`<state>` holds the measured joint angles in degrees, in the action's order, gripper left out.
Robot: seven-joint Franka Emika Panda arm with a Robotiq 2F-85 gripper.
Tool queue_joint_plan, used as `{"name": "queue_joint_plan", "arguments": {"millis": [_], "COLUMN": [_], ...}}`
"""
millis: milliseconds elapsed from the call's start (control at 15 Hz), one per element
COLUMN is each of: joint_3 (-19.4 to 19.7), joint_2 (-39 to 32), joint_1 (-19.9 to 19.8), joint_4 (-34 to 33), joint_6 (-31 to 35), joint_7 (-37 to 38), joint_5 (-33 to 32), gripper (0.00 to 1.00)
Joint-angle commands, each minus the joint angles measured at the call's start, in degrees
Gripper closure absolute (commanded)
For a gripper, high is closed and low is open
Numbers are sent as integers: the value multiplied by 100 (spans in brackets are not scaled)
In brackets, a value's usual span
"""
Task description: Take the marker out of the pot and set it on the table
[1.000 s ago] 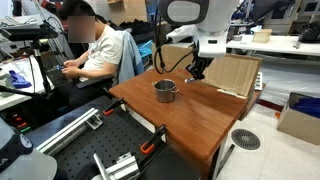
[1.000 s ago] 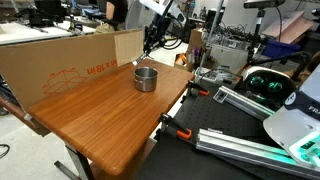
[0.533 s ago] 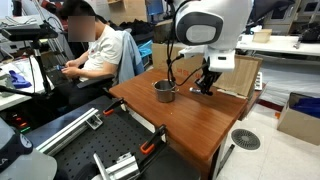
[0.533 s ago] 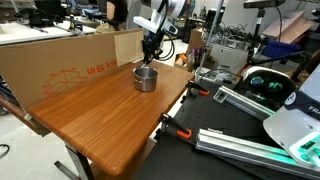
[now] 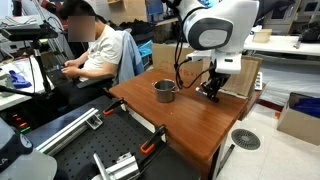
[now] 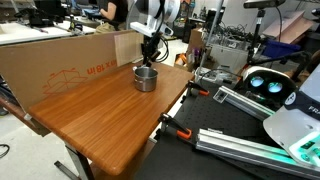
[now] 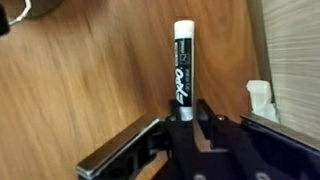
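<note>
My gripper (image 7: 182, 118) is opening around the marker (image 7: 182, 70), a slim black pen with a white cap and white lettering, low over the reddish-brown table (image 7: 80, 80). In an exterior view the gripper (image 5: 211, 92) hangs low over the table (image 5: 190, 125), to the side of the steel pot (image 5: 165, 91) and apart from it. In an exterior view (image 6: 150, 62) the gripper is just behind the pot (image 6: 146, 78) on the table (image 6: 100, 110). The marker's white cap can be made out at the fingers in an exterior view.
A cardboard sheet (image 5: 232, 73) leans at the table's far edge, close to the gripper, and a cardboard box (image 6: 60, 62) borders the table. A seated person (image 5: 95, 50) is beside the table. Black benches with metal rails (image 5: 90, 150) stand nearby.
The arm has swung away from the pot and dropped lower toward the tabletop near the cardboard sheet, carrying the marker. The pot has not moved.
</note>
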<state>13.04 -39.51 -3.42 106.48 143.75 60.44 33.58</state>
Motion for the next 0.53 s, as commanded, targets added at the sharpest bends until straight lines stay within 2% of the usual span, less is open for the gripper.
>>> {"name": "queue_joint_plan", "arguments": {"millis": [0, 333, 467], "joint_3": [-97, -180, -247], "joint_2": [-80, 30, 148], "joint_1": [-142, -190, -253], "joint_4": [-211, -163, -87], "joint_6": [-187, -149, -198], "joint_7": [132, 24, -74], "joint_5": [-238, -177, -112], "gripper": [43, 5, 0]}}
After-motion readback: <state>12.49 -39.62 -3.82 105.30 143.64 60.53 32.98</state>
